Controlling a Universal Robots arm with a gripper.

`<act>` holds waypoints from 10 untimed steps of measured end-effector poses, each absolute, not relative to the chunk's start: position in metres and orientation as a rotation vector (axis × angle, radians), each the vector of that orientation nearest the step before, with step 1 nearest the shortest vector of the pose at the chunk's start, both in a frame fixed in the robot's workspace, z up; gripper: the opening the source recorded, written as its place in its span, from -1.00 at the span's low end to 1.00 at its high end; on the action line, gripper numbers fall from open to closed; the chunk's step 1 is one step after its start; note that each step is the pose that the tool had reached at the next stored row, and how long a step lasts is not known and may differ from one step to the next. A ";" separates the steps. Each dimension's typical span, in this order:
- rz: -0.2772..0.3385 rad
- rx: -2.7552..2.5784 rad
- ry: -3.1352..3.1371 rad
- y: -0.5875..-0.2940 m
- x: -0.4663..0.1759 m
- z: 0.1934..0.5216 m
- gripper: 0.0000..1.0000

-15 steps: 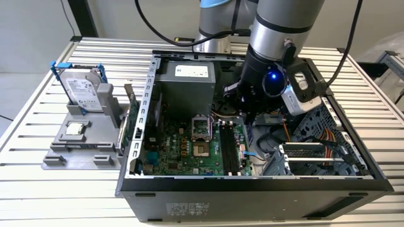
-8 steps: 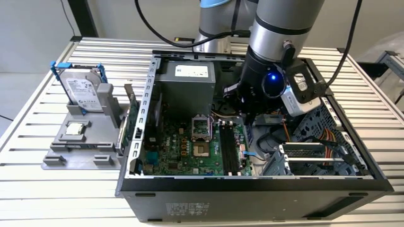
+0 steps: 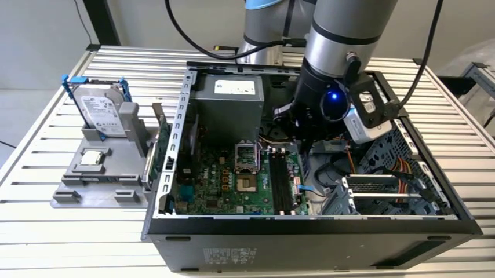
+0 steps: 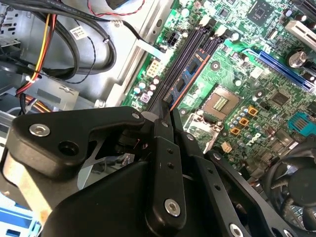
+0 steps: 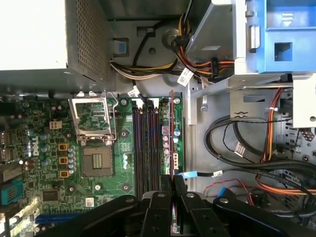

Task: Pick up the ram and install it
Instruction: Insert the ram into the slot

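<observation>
The black hand (image 5: 171, 183) is clamped on the thin dark-green ram stick (image 5: 171, 133), edge-down over the black memory slots (image 5: 146, 143) inside the open computer case (image 3: 182, 116).

The room is bright with soft, even light. The slatted table (image 3: 46, 226) shines pale, almost white. It is darker inside the computer case (image 3: 309, 237), and its front wall is nearly black. In the first wrist view, the power box (image 5: 29, 34) at 10 o'clock glares white. A blue light (image 3: 334, 97) glows on the arm. The black pincer (image 4: 170, 111) looks sharp and clear up close in both wrist views.
</observation>
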State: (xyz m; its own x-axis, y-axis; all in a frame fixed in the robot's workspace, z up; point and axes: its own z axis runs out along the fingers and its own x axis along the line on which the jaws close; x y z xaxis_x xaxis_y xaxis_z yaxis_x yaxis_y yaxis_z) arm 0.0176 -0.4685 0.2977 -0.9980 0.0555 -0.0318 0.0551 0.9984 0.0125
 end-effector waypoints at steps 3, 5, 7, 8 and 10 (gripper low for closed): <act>0.018 0.086 3.108 -0.469 0.018 0.296 -1.00; 0.018 0.086 3.108 -0.469 0.018 0.296 -1.00; 0.017 0.086 3.108 -0.469 0.018 0.295 -1.00; 0.017 0.086 3.108 -0.469 0.018 0.294 -1.00; 0.017 0.086 3.108 -0.469 0.018 0.293 -1.00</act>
State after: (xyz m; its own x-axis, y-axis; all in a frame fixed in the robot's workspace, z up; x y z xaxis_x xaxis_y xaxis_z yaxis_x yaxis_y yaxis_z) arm 0.0176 -0.4685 0.2931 -0.9980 0.0555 -0.0318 0.0551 0.9984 0.0120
